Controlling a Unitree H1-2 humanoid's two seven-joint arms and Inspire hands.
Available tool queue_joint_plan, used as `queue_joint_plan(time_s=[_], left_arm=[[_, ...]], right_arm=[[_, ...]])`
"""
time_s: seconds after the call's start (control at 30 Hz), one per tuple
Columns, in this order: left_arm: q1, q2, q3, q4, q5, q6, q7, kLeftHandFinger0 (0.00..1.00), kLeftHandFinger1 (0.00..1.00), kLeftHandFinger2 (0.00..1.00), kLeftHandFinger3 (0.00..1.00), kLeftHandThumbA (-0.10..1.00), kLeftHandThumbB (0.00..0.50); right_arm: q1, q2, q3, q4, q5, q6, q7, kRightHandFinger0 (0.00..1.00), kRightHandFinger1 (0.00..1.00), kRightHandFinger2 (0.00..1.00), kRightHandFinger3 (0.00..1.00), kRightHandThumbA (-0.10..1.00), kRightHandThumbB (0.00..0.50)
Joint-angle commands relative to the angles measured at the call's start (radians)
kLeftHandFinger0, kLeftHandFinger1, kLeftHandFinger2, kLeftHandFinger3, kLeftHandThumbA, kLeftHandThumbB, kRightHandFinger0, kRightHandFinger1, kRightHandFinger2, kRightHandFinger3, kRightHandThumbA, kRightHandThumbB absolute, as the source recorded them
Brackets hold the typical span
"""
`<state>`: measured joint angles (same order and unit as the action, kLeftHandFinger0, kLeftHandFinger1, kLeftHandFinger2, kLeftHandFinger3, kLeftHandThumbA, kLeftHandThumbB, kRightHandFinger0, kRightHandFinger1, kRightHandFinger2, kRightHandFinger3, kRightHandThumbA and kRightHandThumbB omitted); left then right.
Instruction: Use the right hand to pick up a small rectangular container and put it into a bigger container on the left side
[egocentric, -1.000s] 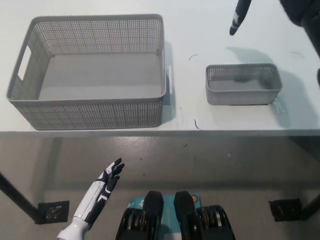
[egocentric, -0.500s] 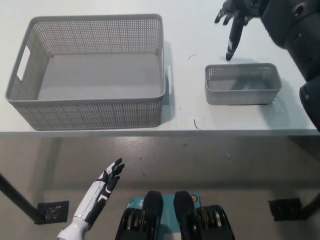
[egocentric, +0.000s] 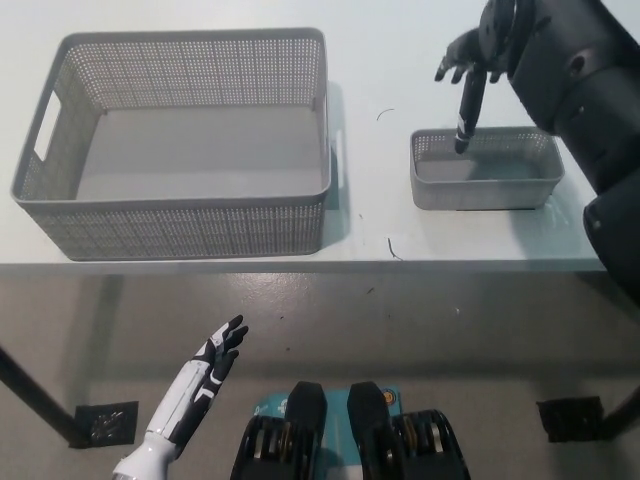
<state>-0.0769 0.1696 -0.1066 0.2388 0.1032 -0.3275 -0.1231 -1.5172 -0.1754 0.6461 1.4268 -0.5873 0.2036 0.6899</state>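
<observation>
1. A white table (egocentric: 400, 40) fills the upper part of the head view; its front edge runs across the middle of the picture, w/ bare floor below.
2. The small rectangular container (egocentric: 487, 168), a grey perforated basket, sits upright on the table's right side, near the front edge.
3. The bigger container (egocentric: 180, 140), a grey perforated basket w/ a slot handle in its left wall, stands on the table's left side, well apart from the small one, nothing inside it.
4. The black right arm comes in from the upper right; the right hand (egocentric: 468, 72) hangs over the far left corner of the small rectangular container.
5. Right-hand fingers (egocentric: 466, 110) are spread: one long finger points down, its tip at or just past the container's far rim, the others splayed above. Whether the tip touches the rim can't be told from this steep angle.
6. The hand holds nothing; the small container rests on the table, not lifted.
7. The white left hand (egocentric: 205, 370) rests low at lower left, just above table level, over the floor, fingers apart and straight, palm holding nothing.
8. A few thin dark marks (egocentric: 386, 113) show on the tabletop btw. the two baskets.
</observation>
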Motion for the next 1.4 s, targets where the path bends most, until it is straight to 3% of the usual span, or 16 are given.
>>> queue_joint_plan(time_s=[0.0,0.3,0.33,0.47,0.53,0.6,0.8,0.87,1.0,1.17,1.2,1.23,1.27,1.3,1.33,1.37], left_arm=[[-0.015,0.019,0.004,-0.029,-0.009,-0.018,-0.015,1.0,1.0,1.0,1.0,1.0,0.288],[-0.013,0.02,0.006,-0.034,-0.009,-0.01,-0.016,1.0,1.0,1.0,1.0,1.0,0.3],[-0.014,0.02,0.004,-0.035,-0.006,-0.011,-0.016,1.0,1.0,1.0,1.0,1.0,0.301],[-0.017,0.022,0.004,-0.036,-0.012,-0.014,-0.022,1.0,1.0,1.0,1.0,1.0,0.298],[-0.019,0.022,0.004,-0.033,-0.009,-0.016,-0.021,1.0,1.0,1.0,1.0,1.0,0.301],[-0.018,0.021,0.005,-0.033,-0.011,-0.015,-0.022,1.0,1.0,1.0,1.0,1.0,0.306],[-0.023,0.023,0.006,-0.03,-0.008,-0.019,-0.026,1.0,1.0,1.0,1.0,1.0,0.31],[-0.025,0.026,0.007,-0.03,-0.01,-0.021,-0.028,1.0,1.0,1.0,1.0,1.0,0.309],[-0.027,0.026,0.005,-0.031,-0.018,-0.02,-0.033,1.0,1.0,1.0,1.0,1.0,0.309],[-0.027,0.026,0.005,-0.034,-0.011,-0.022,-0.025,1.0,1.0,1.0,1.0,1.0,0.308],[-0.032,0.028,0.007,-0.033,-0.01,-0.019,-0.025,1.0,1.0,1.0,1.0,1.0,0.307],[-0.035,0.029,0.007,-0.033,-0.01,-0.017,-0.025,1.0,1.0,1.0,1.0,1.0,0.304],[-0.034,0.029,0.007,-0.035,-0.01,-0.016,-0.025,1.0,1.0,1.0,1.0,1.0,0.303],[-0.034,0.03,0.006,-0.035,-0.007,-0.017,-0.025,1.0,1.0,1.0,1.0,1.0,0.301],[-0.035,0.031,0.005,-0.032,-0.006,-0.022,-0.024,1.0,1.0,1.0,1.0,1.0,0.298],[-0.035,0.031,0.005,-0.032,-0.007,-0.023,-0.025,1.0,1.0,1.0,1.0,1.0,0.298]], right_arm=[[-0.009,-0.008,0.008,0.0,-0.021,-0.046,-0.094,1.0,1.0,1.0,1.0,1.0,0.374],[0.043,0.003,0.026,0.016,-0.035,-0.022,-0.131,1.0,1.0,1.0,1.0,1.0,0.404],[0.049,0.001,0.033,0.016,-0.041,-0.028,-0.139,1.0,1.0,1.0,1.0,1.0,0.435],[0.069,0.006,0.03,0.014,-0.041,-0.03,-0.196,1.0,1.0,1.0,1.0,1.0,0.429],[0.079,0.016,0.014,0.017,-0.028,0.017,-0.223,1.0,1.0,1.0,1.0,1.0,0.483],[0.091,0.023,0.014,0.017,-0.033,0.044,-0.285,1.0,1.0,1.0,1.0,1.0,0.5],[0.113,0.031,0.014,0.02,-0.026,0.001,-0.27,1.0,1.0,1.0,1.0,1.0,0.489],[0.117,0.032,0.006,0.02,-0.014,-0.043,-0.24,1.0,1.0,1.0,1.0,1.0,0.403],[0.13,0.037,-0.006,0.023,-0.005,-0.067,-0.228,1.0,1.0,1.0,1.0,1.0,0.349],[0.142,0.039,0.009,0.027,-0.021,-0.084,-0.218,1.0,1.0,1.0,1.0,1.0,0.384],[0.148,0.038,-0.037,0.026,0.016,-0.053,-0.312,1.0,1.0,1.0,1.0,0.97,0.386],[0.152,0.037,-0.064,0.024,0.038,-0.046,-0.375,0.84,0.87,1.0,1.0,0.59,0.365],[0.156,0.035,-0.076,0.021,0.043,-0.05,-0.423,0.63,0.75,0.9,1.0,0.49,0.354],[0.164,0.031,-0.068,0.017,0.018,-0.082,-0.494,0.9,1.0,1.0,0.97,0.25,0.275],[0.173,0.023,-0.039,0.009,-0.023,-0.122,-0.603,0.73,0.88,0.83,0.62,-0.05,0.217],[0.175,0.021,-0.047,0.007,-0.02,-0.131,-0.631,0.39,0.5,0.55,0.55,-0.09,0.168]])
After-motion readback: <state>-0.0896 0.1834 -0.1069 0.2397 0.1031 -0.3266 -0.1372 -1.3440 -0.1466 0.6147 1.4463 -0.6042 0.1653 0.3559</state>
